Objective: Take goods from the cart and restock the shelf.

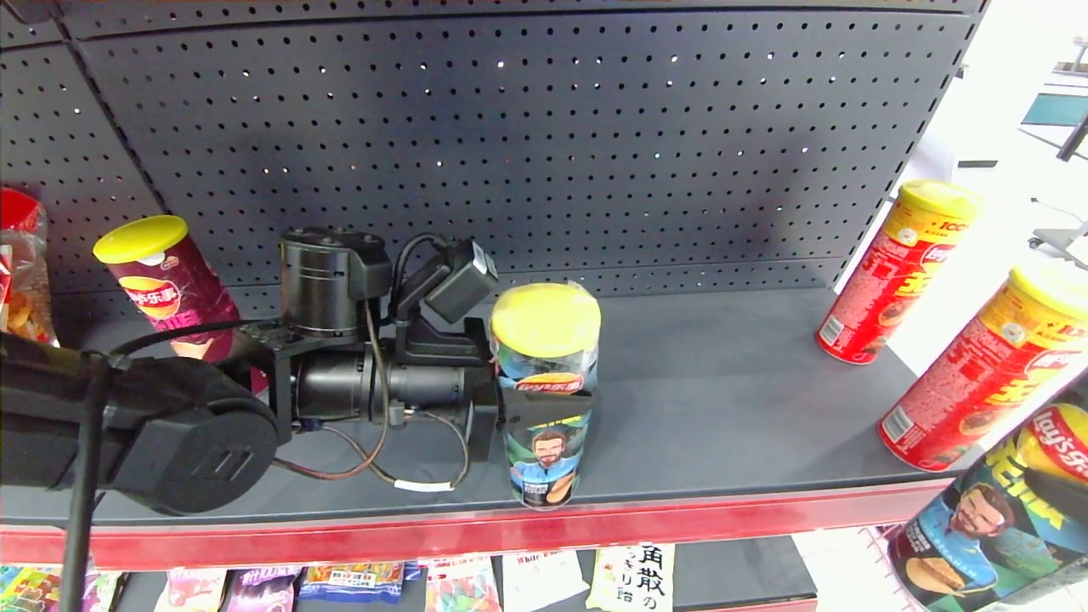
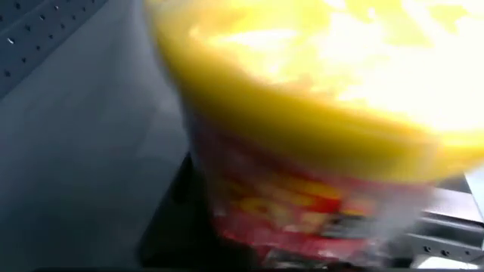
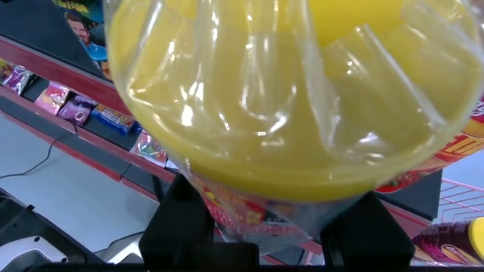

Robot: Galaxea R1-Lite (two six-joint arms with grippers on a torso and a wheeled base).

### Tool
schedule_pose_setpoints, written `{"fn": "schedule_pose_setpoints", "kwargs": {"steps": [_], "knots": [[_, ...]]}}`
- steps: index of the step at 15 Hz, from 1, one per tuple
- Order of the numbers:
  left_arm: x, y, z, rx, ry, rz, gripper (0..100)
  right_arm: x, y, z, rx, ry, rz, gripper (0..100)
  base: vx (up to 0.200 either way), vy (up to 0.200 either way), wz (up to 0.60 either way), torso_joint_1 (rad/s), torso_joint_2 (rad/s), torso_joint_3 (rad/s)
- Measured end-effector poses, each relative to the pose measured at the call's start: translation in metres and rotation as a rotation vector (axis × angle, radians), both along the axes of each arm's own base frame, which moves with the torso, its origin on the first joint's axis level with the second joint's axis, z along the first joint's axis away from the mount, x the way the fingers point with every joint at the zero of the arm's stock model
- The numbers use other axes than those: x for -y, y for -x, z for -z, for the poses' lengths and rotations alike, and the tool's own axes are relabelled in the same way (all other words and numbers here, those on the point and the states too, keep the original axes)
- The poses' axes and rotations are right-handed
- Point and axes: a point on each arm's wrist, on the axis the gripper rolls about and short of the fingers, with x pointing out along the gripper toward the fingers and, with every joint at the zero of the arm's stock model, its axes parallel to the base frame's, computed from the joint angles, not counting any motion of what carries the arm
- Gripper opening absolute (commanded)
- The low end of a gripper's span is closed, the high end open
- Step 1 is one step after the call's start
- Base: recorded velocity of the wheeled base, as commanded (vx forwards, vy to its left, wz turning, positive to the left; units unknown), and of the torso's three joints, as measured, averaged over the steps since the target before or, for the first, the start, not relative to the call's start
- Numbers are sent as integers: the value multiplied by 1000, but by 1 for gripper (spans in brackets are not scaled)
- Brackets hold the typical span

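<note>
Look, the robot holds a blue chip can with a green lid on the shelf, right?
Not quite: the lid is yellow, not green. The head view shows it. The rest is right: the left gripper holds the blue chip can upright on the shelf.

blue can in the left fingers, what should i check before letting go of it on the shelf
1. Blue can upright: ok.
2. Base flat on the shelf: cannot tell.
3. Base back from the red front edge: not ok, it stands right at the edge.
4. Left gripper closed on the can: not ok, it is already opening.
5. Gap to the purple can and the red can on either side: ok.
6. Right gripper gripping the held blue can: ok.
</note>
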Motion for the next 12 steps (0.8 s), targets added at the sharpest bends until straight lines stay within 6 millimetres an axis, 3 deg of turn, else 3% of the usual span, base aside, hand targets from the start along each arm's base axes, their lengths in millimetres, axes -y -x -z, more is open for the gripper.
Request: {"fn": "schedule_pose_setpoints", "kwargs": {"steps": [6, 12], "knots": [[-5, 3, 6, -6, -10, -36, 100, -11, -24, -20, -3, 5, -55, 0, 0, 0, 0, 0, 0, 0], [-32, 17, 13, -10, -29, -117, 100, -50, -101, -46, 26, -2, -139, 0, 0, 0, 0, 0, 0, 0]]}}
